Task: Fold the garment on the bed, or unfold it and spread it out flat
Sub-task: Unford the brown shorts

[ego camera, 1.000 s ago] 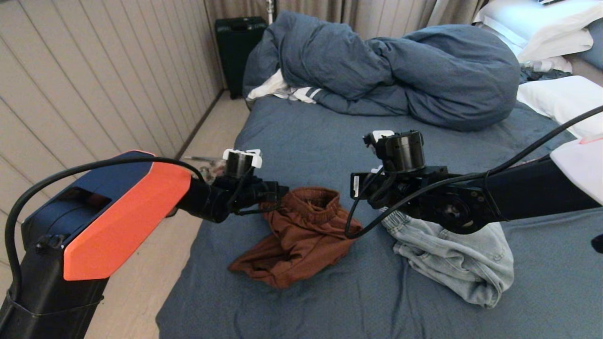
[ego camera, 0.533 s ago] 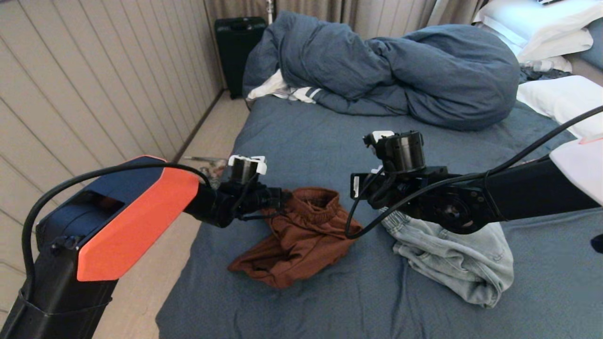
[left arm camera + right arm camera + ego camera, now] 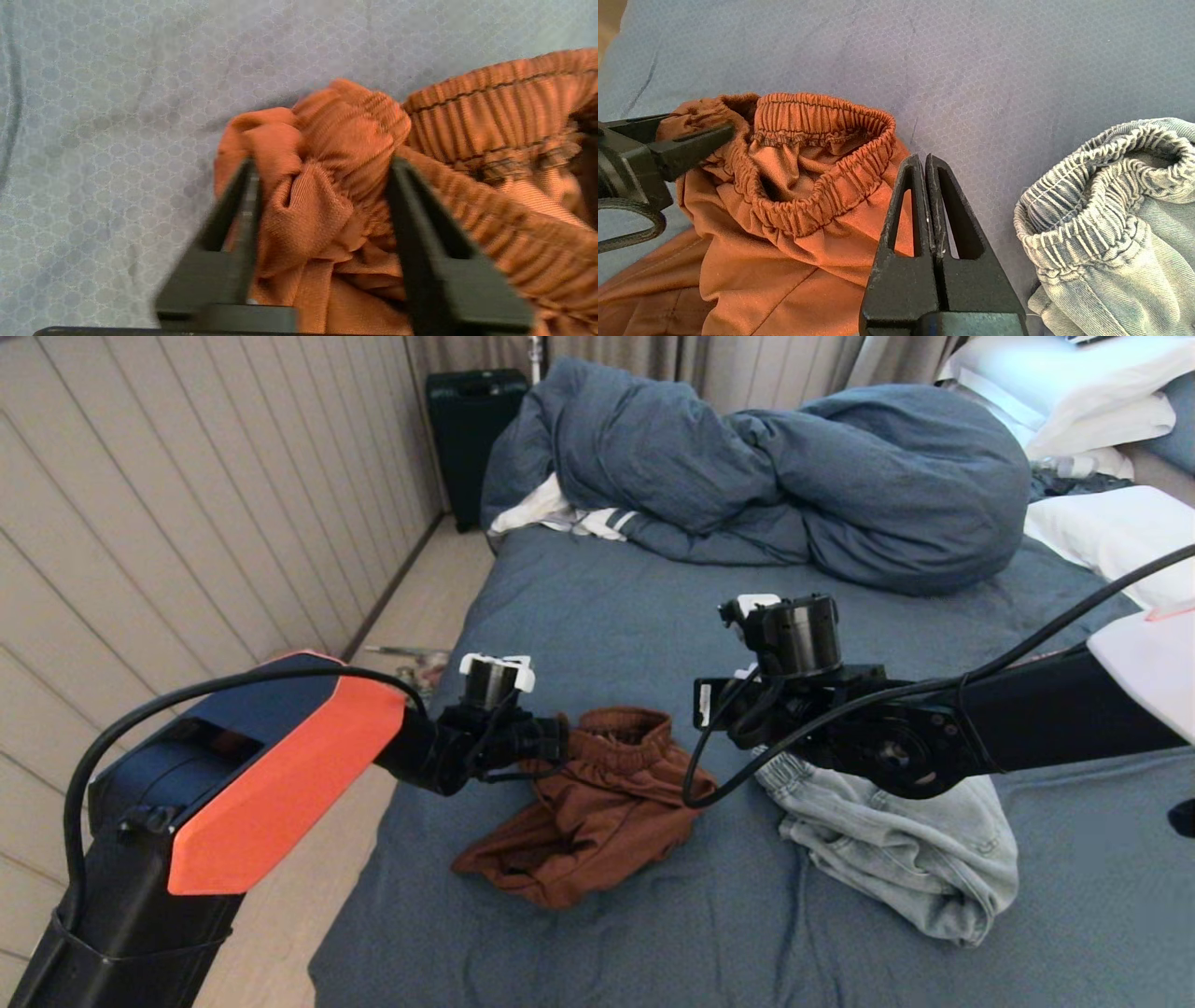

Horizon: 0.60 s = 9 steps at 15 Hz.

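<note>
Rust-orange shorts (image 3: 588,807) are seen crumpled on the near left part of the bed (image 3: 635,607), with the elastic waistband standing up at the far side of the heap. The left gripper (image 3: 322,196) is placed at the left end of that waistband, and a bunched fold of the orange cloth is seen between its two black fingers (image 3: 411,200); the cloth is touched by both fingers, so the fold is taken to be pinched, with the jaws at a middling width around the bundle. In the head view the same gripper (image 3: 558,739) is seen at the waistband's left edge, reached from the orange-and-black forearm at the near left.

The right gripper (image 3: 926,186) is held just beside the right side of the orange waistband, its fingers pressed together with nothing between them. It is positioned between the orange shorts and a pair of pale denim shorts (image 3: 910,859), which are heaped to the right on the sheet, partly hidden by the right arm.

At the far end of the bed a bunched blue duvet (image 3: 794,476) is piled, with white pillows (image 3: 1111,537) at the far right. A dark suitcase (image 3: 471,429) is stood against the far wall, left of the bed.
</note>
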### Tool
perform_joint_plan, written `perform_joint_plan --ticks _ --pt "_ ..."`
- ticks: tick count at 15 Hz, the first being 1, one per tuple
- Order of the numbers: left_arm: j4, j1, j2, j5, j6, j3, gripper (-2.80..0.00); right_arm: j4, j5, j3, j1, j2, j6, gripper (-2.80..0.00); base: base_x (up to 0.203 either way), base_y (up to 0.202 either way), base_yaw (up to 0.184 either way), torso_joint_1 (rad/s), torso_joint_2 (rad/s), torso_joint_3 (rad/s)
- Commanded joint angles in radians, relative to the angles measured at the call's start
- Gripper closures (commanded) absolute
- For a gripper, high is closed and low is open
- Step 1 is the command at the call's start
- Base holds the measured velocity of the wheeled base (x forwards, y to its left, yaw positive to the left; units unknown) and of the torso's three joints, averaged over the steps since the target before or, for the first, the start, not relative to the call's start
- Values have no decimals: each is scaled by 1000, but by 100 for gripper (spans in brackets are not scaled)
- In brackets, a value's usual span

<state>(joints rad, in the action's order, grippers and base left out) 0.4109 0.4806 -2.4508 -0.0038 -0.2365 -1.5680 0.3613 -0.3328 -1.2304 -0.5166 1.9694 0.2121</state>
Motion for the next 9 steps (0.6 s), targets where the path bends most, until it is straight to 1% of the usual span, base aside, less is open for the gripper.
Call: perform_joint_plan --ticks 1,4,7,9 --pt "4 1 20 1 -11 0 0 2 -2 0 0 3 1 0 0 0 0 0 0 0" --pt "2 -3 115 2 -25 5 0 4 -2 0 0 2 1 0 0 0 0 0 0 0" --pt "-9 -32 209 4 -26 -1 0 4 -3 -3 1 -4 3 0 0 0 0 0 0 0" --pt "-25 -55 237 8 -26 -24 0 5 -5 -4 0 -4 4 0 0 0 0 0 0 0"
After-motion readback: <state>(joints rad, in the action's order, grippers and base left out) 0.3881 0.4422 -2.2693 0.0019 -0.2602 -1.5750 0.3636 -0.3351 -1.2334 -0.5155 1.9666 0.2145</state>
